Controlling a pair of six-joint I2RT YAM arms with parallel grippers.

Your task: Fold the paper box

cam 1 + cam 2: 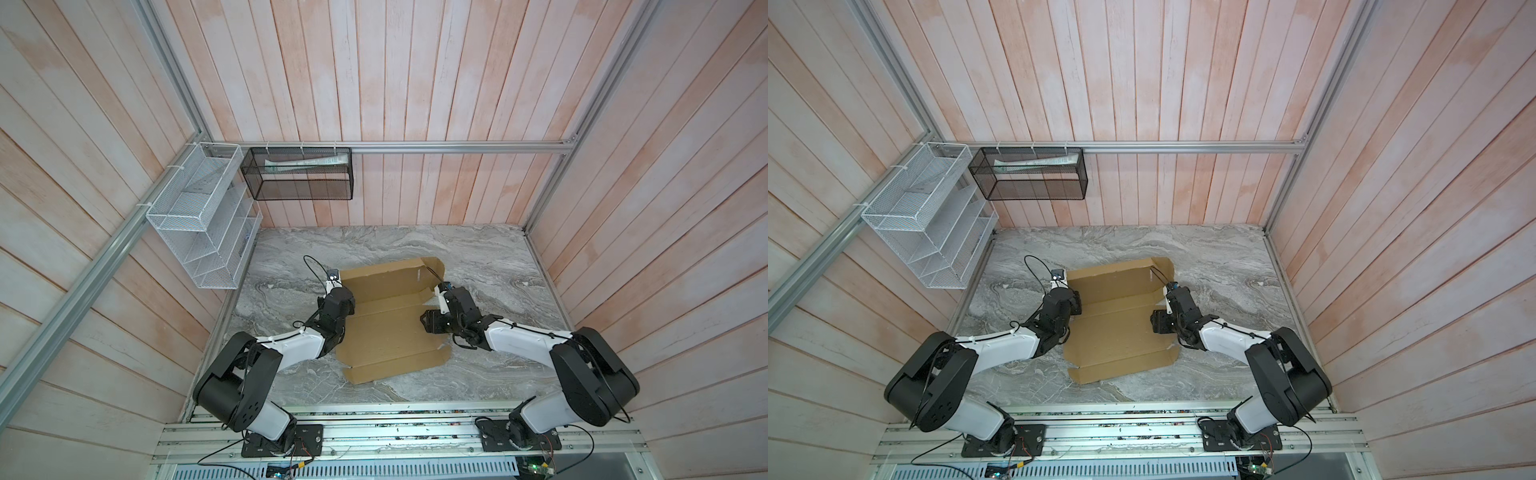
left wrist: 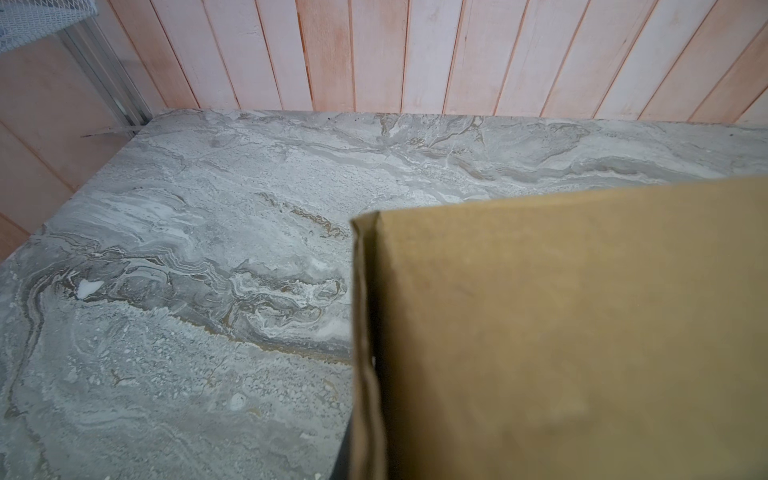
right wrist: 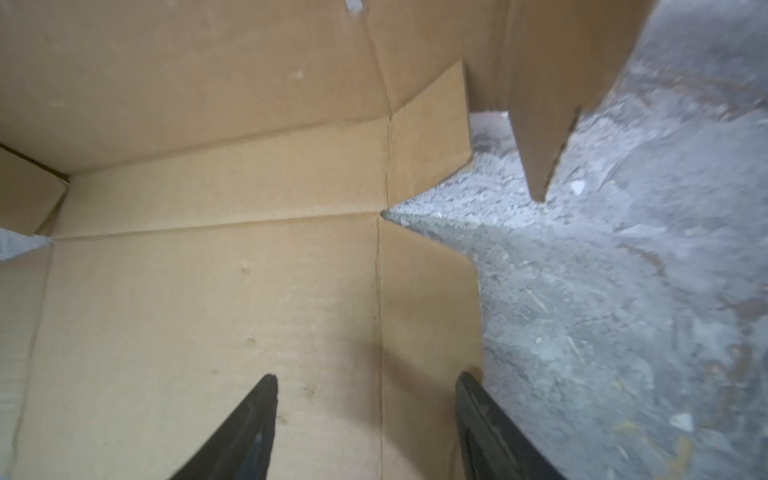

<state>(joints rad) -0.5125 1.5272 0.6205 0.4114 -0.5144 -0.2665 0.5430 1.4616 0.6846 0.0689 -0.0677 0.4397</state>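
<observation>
The paper box (image 1: 390, 332) (image 1: 1117, 332) is a tan cardboard sheet lying unfolded on the marble table (image 1: 498, 270), with its far panel tilted up. My left gripper (image 1: 341, 287) (image 1: 1068, 286) is at that raised panel's left edge and is shut on it. In the left wrist view the cardboard (image 2: 561, 332) fills the lower right of the frame close up and hides the fingers, apart from a dark sliver. My right gripper (image 3: 368, 386) (image 1: 441, 305) hovers open over the sheet's right side. One of its fingers (image 3: 266, 399) is above the base panel (image 3: 208, 311), while the other is over the side flap's outer edge.
A white wire rack (image 1: 199, 216) hangs on the left wall. A black mesh basket (image 1: 297, 174) holding a paper hangs on the back rail. Wooden walls close in the table on three sides. The arms' bases sit on aluminium rails (image 1: 395, 436) along the front edge.
</observation>
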